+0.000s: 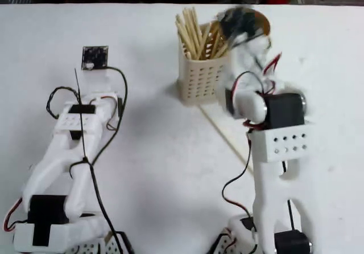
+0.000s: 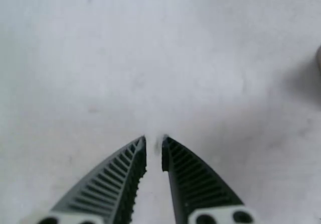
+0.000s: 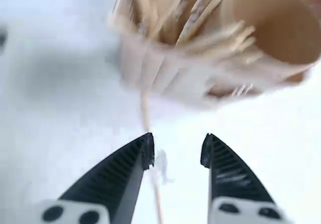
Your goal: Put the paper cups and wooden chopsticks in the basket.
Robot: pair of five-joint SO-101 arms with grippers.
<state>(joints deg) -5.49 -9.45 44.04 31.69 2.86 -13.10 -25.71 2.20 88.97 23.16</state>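
Observation:
A cream perforated basket (image 1: 199, 77) stands at the back centre with several wooden chopsticks (image 1: 193, 35) upright in it. A brown paper cup (image 1: 259, 19) tilts at its right side; whether it sits inside or beside the basket I cannot tell. One loose chopstick (image 1: 227, 140) lies on the table in front of the basket. In the right wrist view my right gripper (image 3: 176, 151) is open above that chopstick (image 3: 149, 128), facing the basket (image 3: 165, 76) and cup (image 3: 273, 25). My left gripper (image 2: 154, 146) is shut on nothing over bare table.
The white table (image 1: 159, 168) is bare between the two arms except for the loose chopstick. My left arm (image 1: 74, 128) rests at the left with its black cable (image 1: 116, 94) looping beside it. My right arm (image 1: 278, 128) stands just right of the basket.

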